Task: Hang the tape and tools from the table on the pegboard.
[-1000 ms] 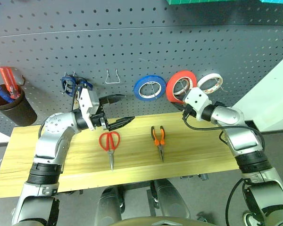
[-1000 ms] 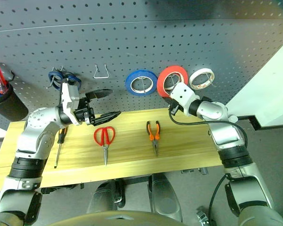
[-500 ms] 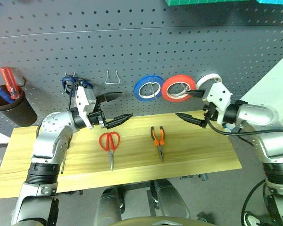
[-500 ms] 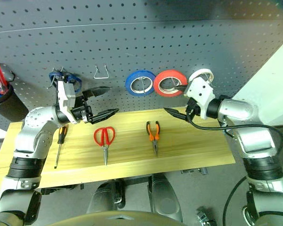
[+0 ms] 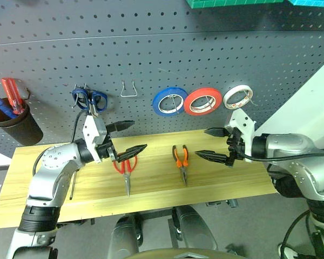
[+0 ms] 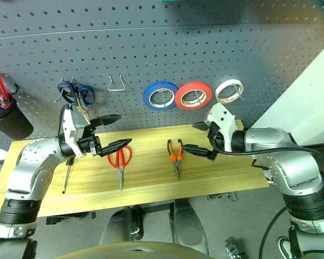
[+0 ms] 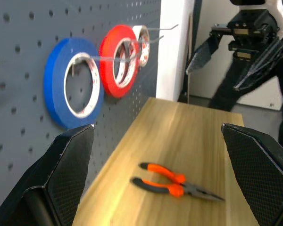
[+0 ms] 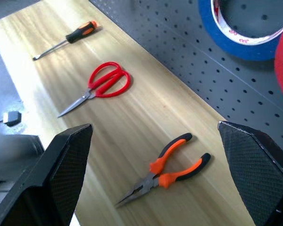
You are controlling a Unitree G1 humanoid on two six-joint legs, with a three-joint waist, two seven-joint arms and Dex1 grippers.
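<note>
At the left of the table (image 5: 227, 178) lay the slim screwdriver (image 6: 68, 165), and the left gripper (image 5: 122, 138) hovered with its fingers spread and empty over the red-handled scissors (image 5: 125, 167). Further right the pliers (image 5: 181, 159) lay flat on the wood. Above them the red tape (image 5: 203, 101) hung on the pegboard (image 5: 167, 59) between the blue roll (image 5: 170, 101) and the white roll (image 5: 238, 96), with the right gripper (image 5: 211, 144) released, holding nothing, just right of the pliers.

Lighting was even and pretty bright, soft shadows under the tools on the worktop (image 5: 232, 172), close-up jaws looked sharp.
</note>
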